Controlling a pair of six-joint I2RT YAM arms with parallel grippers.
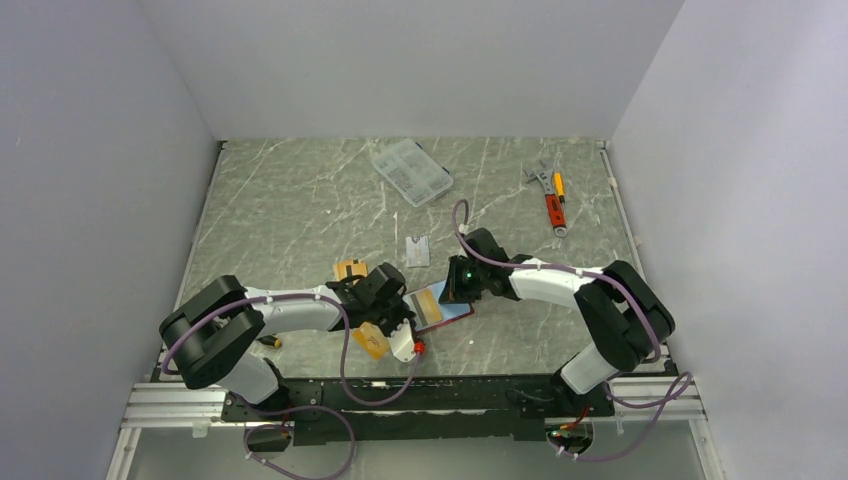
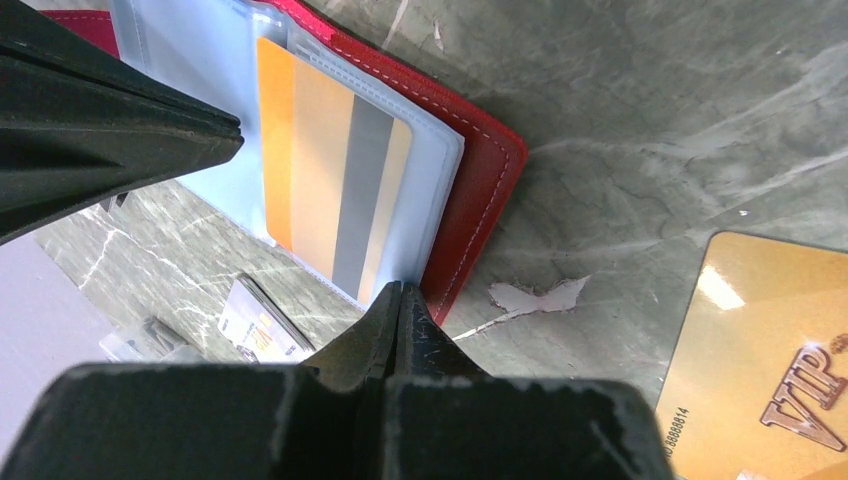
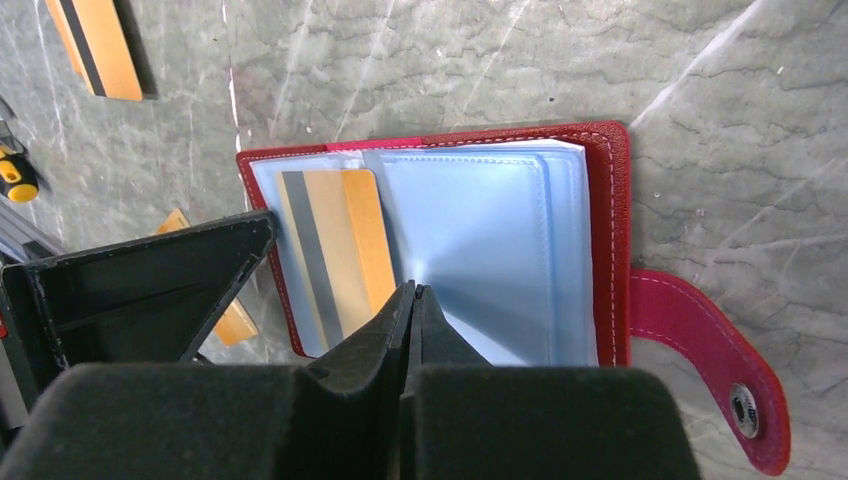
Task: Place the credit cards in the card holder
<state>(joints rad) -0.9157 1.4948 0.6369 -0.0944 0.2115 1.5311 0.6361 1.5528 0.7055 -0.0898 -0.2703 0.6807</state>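
Jaws on both arms are pressed fully together with nothing between them. The small red leather-like folding card holder [image 3: 612, 230] lies open on the grey-green marbled table [image 1: 300, 210], with its light blue clear sleeves [image 3: 480, 250] facing up and its snap tab [image 3: 700, 350] spread flat off one side. The left gripper [image 2: 400, 300] has its closed tips at the left end of the card holder, just beside the sleeve that contains an orange-gold plastic credit card with a grey stripe [image 2: 330, 190]. The right gripper [image 3: 412, 300] points its closed tips over the blue sleeves from the card holder's right side. A gold card marked VIP [image 2: 770, 360] lies flat on the table just near-left of the card holder. An orange-gold card with a black stripe [image 3: 95, 45] lies a little left of and beyond the card holder, and a silver-grey card [image 1: 418, 250] lies just beyond it. Well beyond the card holder sit a clear plastic compartment box [image 1: 411, 171] and, off to the right, a few hand tools [image 1: 553, 205]
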